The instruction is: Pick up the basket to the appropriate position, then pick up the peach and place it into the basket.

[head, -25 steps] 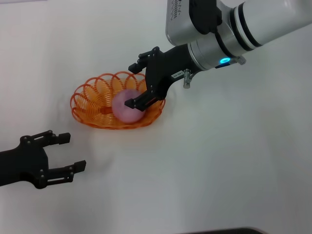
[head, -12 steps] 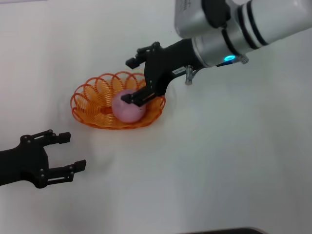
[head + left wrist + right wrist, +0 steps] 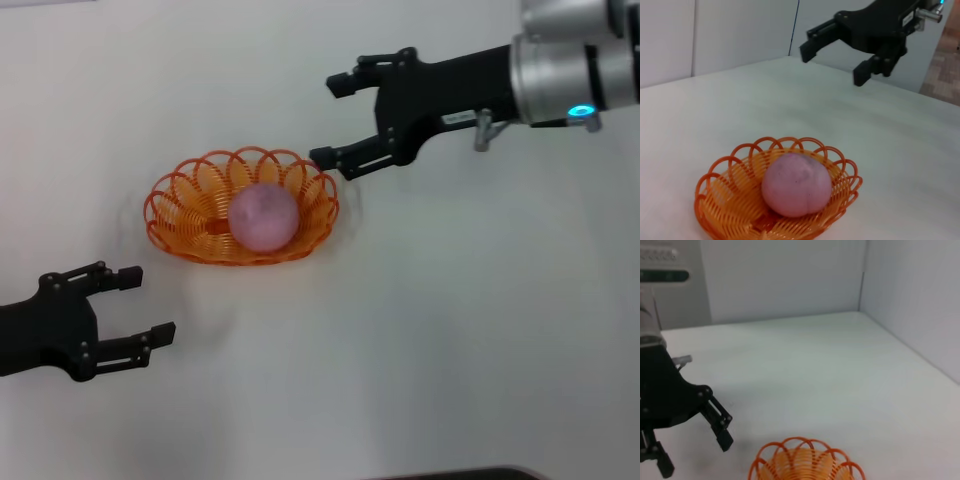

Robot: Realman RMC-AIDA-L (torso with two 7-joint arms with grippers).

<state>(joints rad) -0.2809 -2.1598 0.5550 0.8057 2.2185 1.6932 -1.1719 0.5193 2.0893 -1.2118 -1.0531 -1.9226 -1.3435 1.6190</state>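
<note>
Peach (image 3: pixel 264 217) in basket (image 3: pixel 180 215), right gripper (image 3: pixel 334 120) spread, empty, beside and above, left gripper (image 3: pixel 135 304) spread, near.

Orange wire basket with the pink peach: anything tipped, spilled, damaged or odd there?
Nothing stands out. The oval orange looped-wire basket sits flat on the white table, its rim intact, with the round pink peach resting inside. The right gripper is open beyond the rim; the left gripper is open, apart.

1 basket (image 3: pixel 190 205) | 1 peach (image 3: pixel 264 217) | 2 grippers: L (image 3: pixel 128 306), R (image 3: pixel 335 120)
</note>
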